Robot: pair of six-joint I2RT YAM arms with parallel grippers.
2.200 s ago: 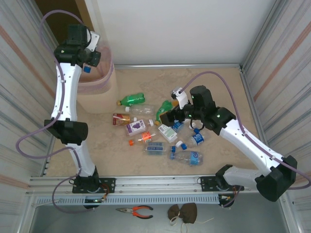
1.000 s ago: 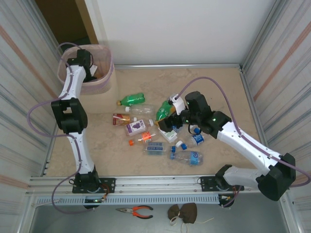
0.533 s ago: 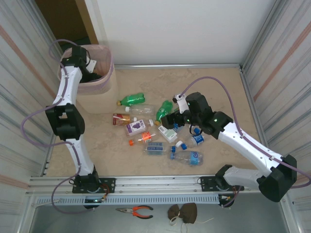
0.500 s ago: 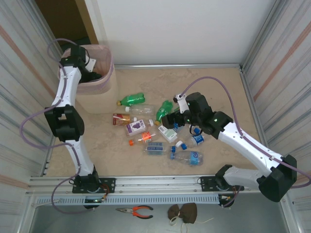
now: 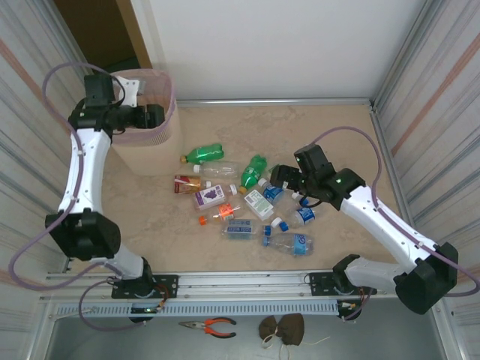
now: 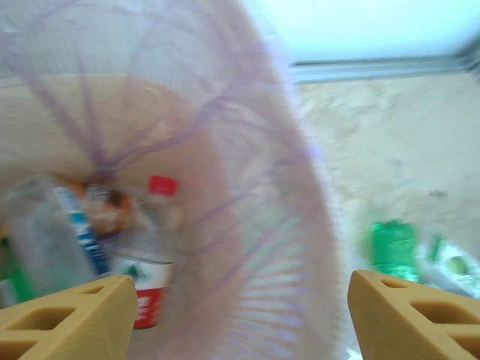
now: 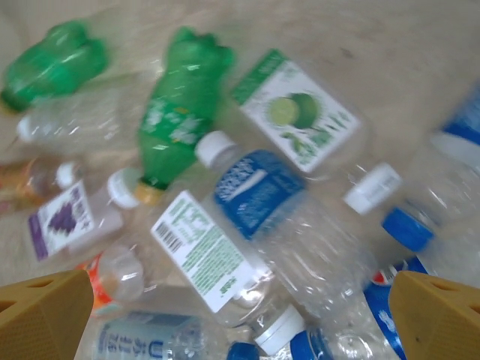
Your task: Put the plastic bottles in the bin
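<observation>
Holds left hand (image 5: 154, 116) wide, empty, above pale pink mesh bin (image 5: 142, 154), raised from inside it. Holds right hand (image 7: 240, 300) wide above crushed clear and green bottles (image 7: 259, 196), drawn back.

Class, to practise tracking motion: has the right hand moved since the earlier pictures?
Yes: the right hand drew back rightward, away from the bin.

In the left wrist view the wall of the bin (image 6: 247, 225) is a pink smear, and the bottles inside (image 6: 146, 247) are too blurred to read. The left fingers (image 6: 67, 315) and right fingers (image 7: 45, 315) are cropped by the bottom edges. A blue-capped bottle (image 7: 420, 217) runs off the right edge.
</observation>
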